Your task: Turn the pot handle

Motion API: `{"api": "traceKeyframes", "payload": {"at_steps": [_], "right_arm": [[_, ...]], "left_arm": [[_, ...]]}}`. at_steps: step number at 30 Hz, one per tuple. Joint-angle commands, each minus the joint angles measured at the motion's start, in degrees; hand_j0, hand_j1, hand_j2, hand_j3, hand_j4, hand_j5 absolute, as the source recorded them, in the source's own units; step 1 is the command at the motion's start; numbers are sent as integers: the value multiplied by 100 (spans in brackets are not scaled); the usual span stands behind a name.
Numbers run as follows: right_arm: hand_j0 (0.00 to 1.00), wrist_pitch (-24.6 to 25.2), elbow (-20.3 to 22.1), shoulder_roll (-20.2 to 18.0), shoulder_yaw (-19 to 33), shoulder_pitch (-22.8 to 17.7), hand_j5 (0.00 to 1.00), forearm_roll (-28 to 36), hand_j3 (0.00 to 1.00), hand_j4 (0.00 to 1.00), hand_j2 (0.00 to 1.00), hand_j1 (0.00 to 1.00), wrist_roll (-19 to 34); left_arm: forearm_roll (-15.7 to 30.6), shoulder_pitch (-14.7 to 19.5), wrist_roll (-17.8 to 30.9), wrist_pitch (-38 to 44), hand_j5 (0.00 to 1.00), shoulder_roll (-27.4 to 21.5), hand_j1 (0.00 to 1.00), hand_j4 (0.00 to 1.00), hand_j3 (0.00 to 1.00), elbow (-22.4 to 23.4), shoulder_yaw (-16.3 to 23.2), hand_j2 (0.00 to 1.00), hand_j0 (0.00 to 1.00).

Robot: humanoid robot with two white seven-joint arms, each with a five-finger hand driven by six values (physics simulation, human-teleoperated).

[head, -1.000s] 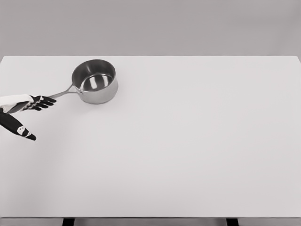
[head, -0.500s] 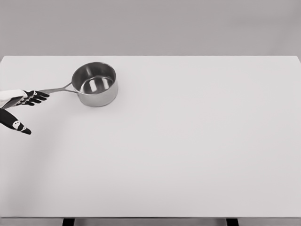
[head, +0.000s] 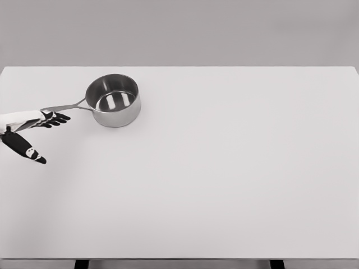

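Head view. I see a steel saucepan (head: 113,101) standing upright on the white table (head: 224,168), toward the table's far left corner. Its long handle (head: 64,106) points left from the pan's wall, slightly toward me. My left hand (head: 35,126) enters at the picture's left edge, just on the near side of the handle's free end. Its dark fingers (head: 55,119) are extended and held loosely together, pointing toward the pan; the thumb (head: 25,148) is splayed well apart, toward me. The hand grasps nothing. The fingers lie beside the handle tip; whether they touch it I cannot tell. The right arm is not in view.

Step in hand, as I judge it: sweeping the handle around the pan's axis. To do it well I would keep contact near the handle's free end, push across the handle and not along it, and move slowly, so that the pan pivots in place and does not slide over the table.
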State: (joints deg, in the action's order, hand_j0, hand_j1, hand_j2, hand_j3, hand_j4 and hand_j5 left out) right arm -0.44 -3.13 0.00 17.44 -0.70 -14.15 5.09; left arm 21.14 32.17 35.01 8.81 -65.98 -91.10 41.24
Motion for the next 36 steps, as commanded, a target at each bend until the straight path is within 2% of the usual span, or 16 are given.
{"api": "traceKeyframes", "payload": {"at_steps": [1,12,26,36], "right_arm": [[100,0,-4,0,5,0,100,0,100,100,100,100,1],[100,0,-4,0,-4,0,100,0,100,100,100,100,1],[100,0,-4,0,5,0,100,0,100,100,100,100,1],[100,0,-4,0,5,0,100,0,100,100,100,100,1]], "left_arm": [[-49,0,-1,6,100,41,100,100,100,49,-2,100,100],[-101,184,-1,-11,100,375,100,100,100,638,-11,100,100],[-356,369,-1,-46,100,533,100,100,100,954,-19,100,100],[-576,589,-1,-55,100,823,100,100,100,1359,-11,100,100]]}}
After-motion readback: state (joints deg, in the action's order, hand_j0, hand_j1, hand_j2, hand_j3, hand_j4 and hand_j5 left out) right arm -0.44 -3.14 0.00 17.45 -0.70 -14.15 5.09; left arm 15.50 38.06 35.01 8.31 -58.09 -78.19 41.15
